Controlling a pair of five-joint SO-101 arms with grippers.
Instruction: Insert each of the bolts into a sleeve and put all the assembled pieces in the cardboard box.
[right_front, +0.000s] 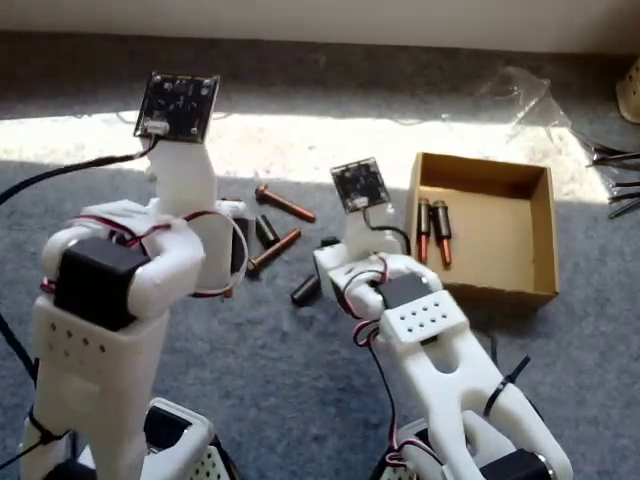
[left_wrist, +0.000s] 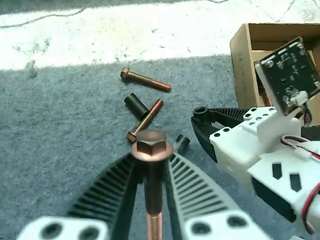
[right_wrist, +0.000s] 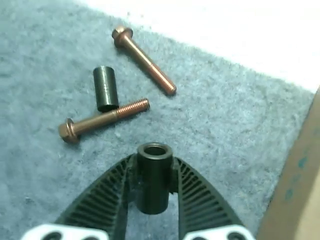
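My left gripper (left_wrist: 152, 161) is shut on a copper bolt (left_wrist: 152, 190), its hex head pointing away from the wrist. My right gripper (right_wrist: 153, 164) is shut on a black sleeve (right_wrist: 153, 180), open end facing outward; it also appears close by as the right gripper (left_wrist: 202, 117). Two loose bolts (right_front: 285, 203) (right_front: 273, 250) lie on the carpet between the arms, with a loose sleeve (right_front: 266, 230) between them and another sleeve (right_front: 305, 290) nearer the right arm. The cardboard box (right_front: 535, 235) at the right holds two assembled pieces (right_front: 433, 232).
The floor is grey carpet with a sunlit strip (right_front: 320, 145) at the back. A crumpled clear plastic bag (right_front: 520, 95) lies behind the box. Dark cable ties (right_front: 615, 180) lie at the far right edge.
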